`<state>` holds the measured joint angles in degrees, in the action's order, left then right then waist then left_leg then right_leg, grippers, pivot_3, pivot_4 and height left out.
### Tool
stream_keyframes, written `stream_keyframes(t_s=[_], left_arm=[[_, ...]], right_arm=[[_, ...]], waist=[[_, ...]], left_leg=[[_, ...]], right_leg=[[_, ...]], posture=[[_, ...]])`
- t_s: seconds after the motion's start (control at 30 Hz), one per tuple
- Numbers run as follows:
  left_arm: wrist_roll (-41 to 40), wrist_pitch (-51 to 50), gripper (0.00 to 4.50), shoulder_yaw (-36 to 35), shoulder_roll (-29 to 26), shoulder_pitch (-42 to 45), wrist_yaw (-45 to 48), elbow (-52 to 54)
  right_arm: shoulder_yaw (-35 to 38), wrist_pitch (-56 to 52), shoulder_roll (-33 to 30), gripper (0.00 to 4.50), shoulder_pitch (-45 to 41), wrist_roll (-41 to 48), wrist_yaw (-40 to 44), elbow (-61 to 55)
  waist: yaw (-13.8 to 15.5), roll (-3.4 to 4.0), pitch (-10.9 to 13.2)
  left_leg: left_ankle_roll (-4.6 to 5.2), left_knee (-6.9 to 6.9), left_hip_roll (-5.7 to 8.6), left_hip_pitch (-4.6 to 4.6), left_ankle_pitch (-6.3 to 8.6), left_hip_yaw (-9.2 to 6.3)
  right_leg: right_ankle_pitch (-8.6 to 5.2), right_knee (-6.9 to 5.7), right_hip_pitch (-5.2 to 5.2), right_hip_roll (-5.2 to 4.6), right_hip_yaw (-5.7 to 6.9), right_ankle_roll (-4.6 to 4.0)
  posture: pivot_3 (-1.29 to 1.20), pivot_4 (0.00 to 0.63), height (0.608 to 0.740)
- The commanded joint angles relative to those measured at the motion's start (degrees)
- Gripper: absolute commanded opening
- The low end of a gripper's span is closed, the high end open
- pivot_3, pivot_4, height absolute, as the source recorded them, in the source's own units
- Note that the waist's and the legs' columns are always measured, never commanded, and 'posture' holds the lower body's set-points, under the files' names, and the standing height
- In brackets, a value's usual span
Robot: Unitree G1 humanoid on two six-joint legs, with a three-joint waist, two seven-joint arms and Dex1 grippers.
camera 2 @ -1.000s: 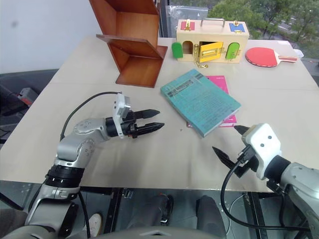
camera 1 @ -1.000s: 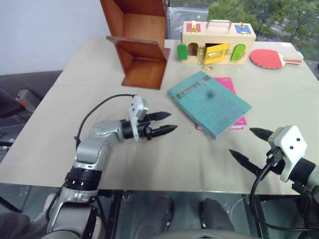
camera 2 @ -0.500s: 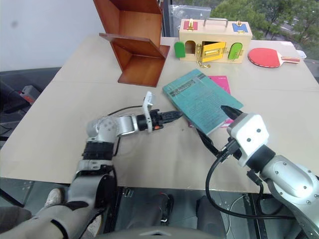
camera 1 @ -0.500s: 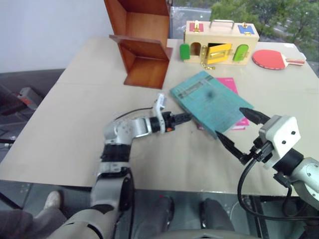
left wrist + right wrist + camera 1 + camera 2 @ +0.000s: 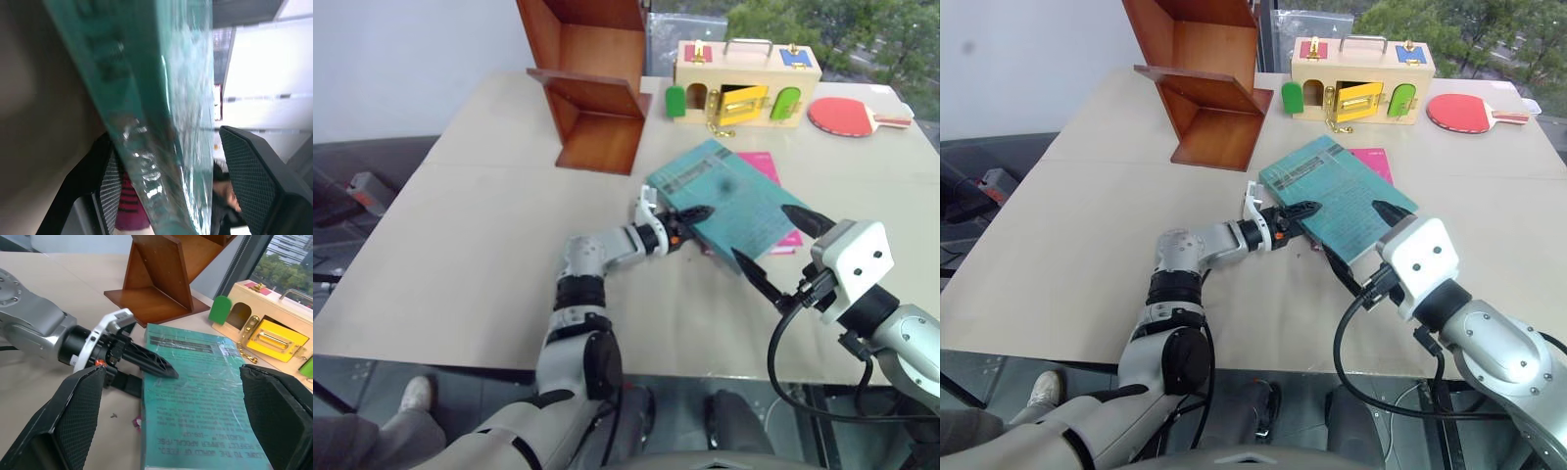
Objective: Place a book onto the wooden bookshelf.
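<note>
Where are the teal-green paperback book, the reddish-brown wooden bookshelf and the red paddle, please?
Teal-green paperback book [image 5: 744, 201], left eye view, cover middle.
Reddish-brown wooden bookshelf [image 5: 597, 142], left eye view, lower sloping board.
Red paddle [image 5: 1456, 111], right eye view, blade middle.

Left gripper [image 5: 1301, 217] astride book [image 5: 1342, 196] edge (fingers apart)

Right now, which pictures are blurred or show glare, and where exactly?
Left wrist view: the book is very close and out of focus, with bright glare streaks on its glossy cover. Right wrist view: the book's cover also shows pale reflections; the left hand is sharp. Left eye view: a dark smudge lies on the book's cover.
</note>
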<state>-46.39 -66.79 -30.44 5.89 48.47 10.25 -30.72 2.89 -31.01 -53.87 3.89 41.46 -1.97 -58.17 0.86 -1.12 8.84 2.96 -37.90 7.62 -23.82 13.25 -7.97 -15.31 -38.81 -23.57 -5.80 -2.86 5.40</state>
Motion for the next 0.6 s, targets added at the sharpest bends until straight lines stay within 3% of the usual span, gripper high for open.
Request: stream_keyframes(t_s=[0.03,0.2,0.3,0.47,0.6], left_arm=[[-2.9,1.5,3.14,-2.8,1.2,0.2,-3.5,0.3],[-3.8,2.5,3.14,-3.4,2.0,-0.1,-4.9,-0.3],[-5.0,2.9,2.36,-4.1,2.1,0.3,-5.5,-1.4],[-7.1,2.1,0.16,-5.0,0.6,0.1,-7.0,-2.4],[-10.6,-0.8,0.05,-5.8,-3.2,0.9,-5.9,-0.8]], right_arm=[[1.2,0.7,-0.8,4.48,0.0,0.8,-1.2,-1.8],[1.5,0.6,-0.9,4.48,0.4,0.8,-1.5,-1.8],[1.3,0.1,-0.6,4.50,0.1,0.5,-1.6,-1.8],[2.4,-0.2,-0.6,4.50,0.4,0.5,-1.7,-1.8],[2.9,0.2,-0.1,4.50,1.7,-0.3,-1.8,-1.8]], waist=[[0.0,0.00,0.0],[0.0,-0.01,0.0],[0.0,0.00,0.0],[0.0,-0.04,0.0],[-0.1,-0.13,-0.1]], left_leg=[[0.00,-0.01,0.00,0.00,0.00,0.00],[0.00,-0.02,0.01,0.00,0.00,0.00],[0.00,-0.04,0.01,0.00,0.00,0.01],[0.00,-0.06,0.01,0.00,0.00,0.01],[0.00,-0.12,0.00,0.04,0.00,0.00]], right_leg=[[0.00,0.00,0.00,-0.01,0.00,0.00],[0.00,-0.02,0.00,0.01,0.00,0.00],[0.00,-0.02,0.00,0.02,-0.01,0.00],[0.00,-0.03,0.01,0.03,0.00,0.00],[0.00,-0.05,0.02,0.06,0.00,0.00]], posture=[[0.00,0.150,0.740],[0.00,0.150,0.740],[0.00,0.150,0.740],[0.00,0.150,0.740],[0.00,0.150,0.740]])
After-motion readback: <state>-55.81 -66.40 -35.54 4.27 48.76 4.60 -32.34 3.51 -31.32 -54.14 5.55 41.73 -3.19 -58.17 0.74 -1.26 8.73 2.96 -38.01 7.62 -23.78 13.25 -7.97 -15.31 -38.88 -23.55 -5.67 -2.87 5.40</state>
